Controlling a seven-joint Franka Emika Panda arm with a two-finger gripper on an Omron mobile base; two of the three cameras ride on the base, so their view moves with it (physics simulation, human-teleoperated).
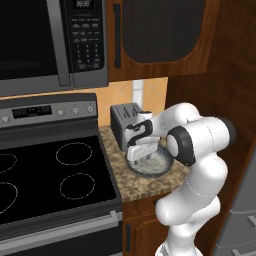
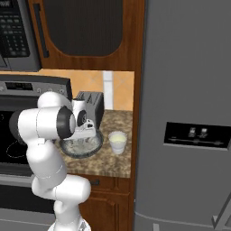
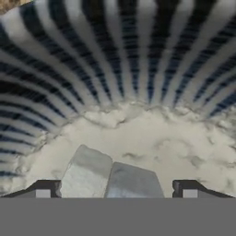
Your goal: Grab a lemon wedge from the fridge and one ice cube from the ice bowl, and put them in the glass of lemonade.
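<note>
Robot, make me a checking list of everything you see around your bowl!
Surface: speckled brown counter, between stove and fridge.
Job's things: ice bowl on counter; two grey ice cubes inside it; glass of lemonade to the right of the bowl, apart from it; fridge doors shut; no lemon wedge seen.
Clutter: toaster behind bowl.
Grippers: gripper open, down in the bowl, cubes between its tips.
Cables: nothing seen.
Surroundings: stove, microwave, wooden cabinets.
</note>
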